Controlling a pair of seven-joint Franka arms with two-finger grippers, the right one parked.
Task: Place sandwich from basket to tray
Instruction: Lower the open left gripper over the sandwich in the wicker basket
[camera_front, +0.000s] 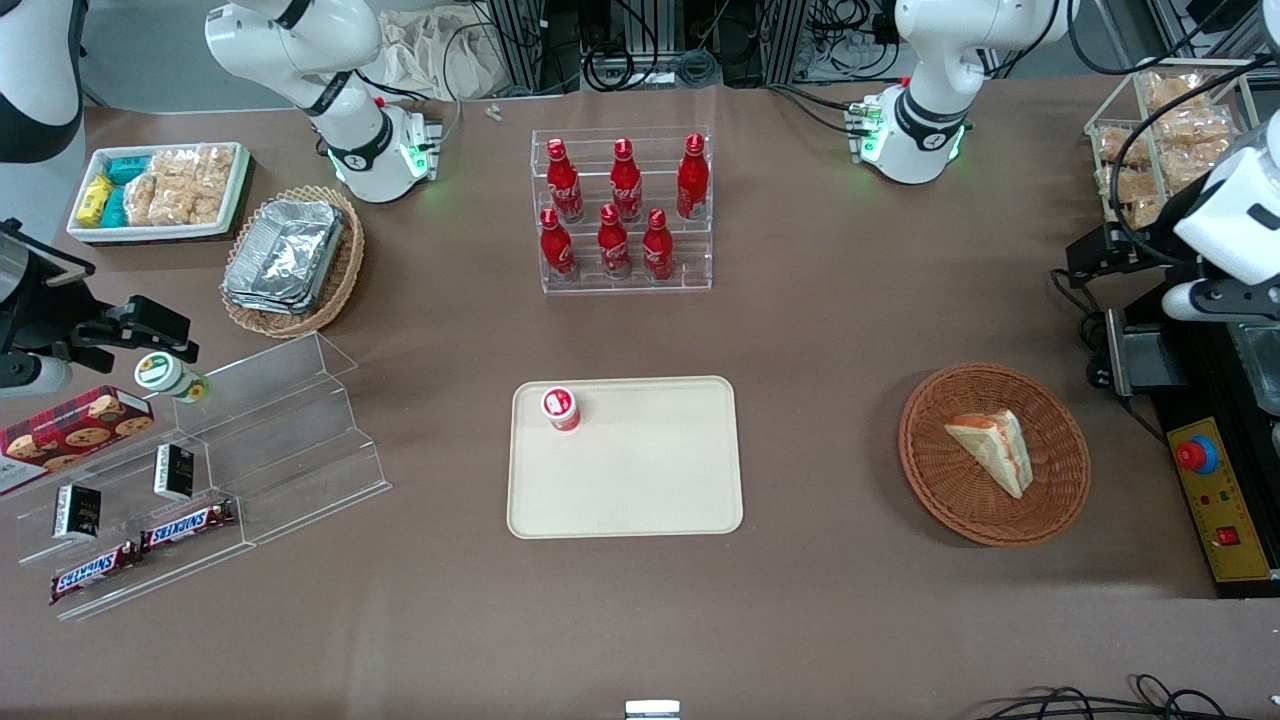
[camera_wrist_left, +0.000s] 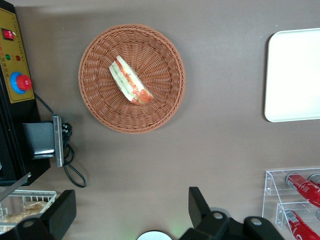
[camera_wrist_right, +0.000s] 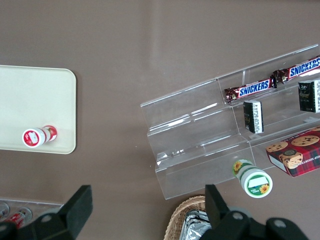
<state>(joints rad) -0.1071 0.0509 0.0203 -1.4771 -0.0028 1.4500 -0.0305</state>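
The sandwich (camera_front: 990, 448) (camera_wrist_left: 130, 80), a pale wedge with a red-orange stripe, lies in the round reddish-brown basket (camera_front: 940, 490) (camera_wrist_left: 160, 100). The beige tray (camera_front: 640, 470) (camera_wrist_left: 295, 75) (camera_wrist_right: 30, 100) lies flat near the table's middle, beside the basket toward the parked arm's end. A small red-capped bottle (camera_front: 561, 407) (camera_wrist_right: 37, 136) stands on one corner of the tray. My gripper (camera_front: 1090, 258) (camera_wrist_left: 131, 212) hangs open and empty above the table. It is farther from the front camera than the basket, out toward the working arm's end.
A clear rack of red bottles (camera_front: 622, 210) (camera_wrist_left: 300, 187) stands farther back than the tray. A yellow control box with a red button (camera_front: 1215, 500) (camera_wrist_left: 17, 82) and a grey box with cables (camera_front: 1130, 355) (camera_wrist_left: 42, 142) sit close to the basket. A snack rack (camera_front: 1160, 140) stands at the parked arm's end.
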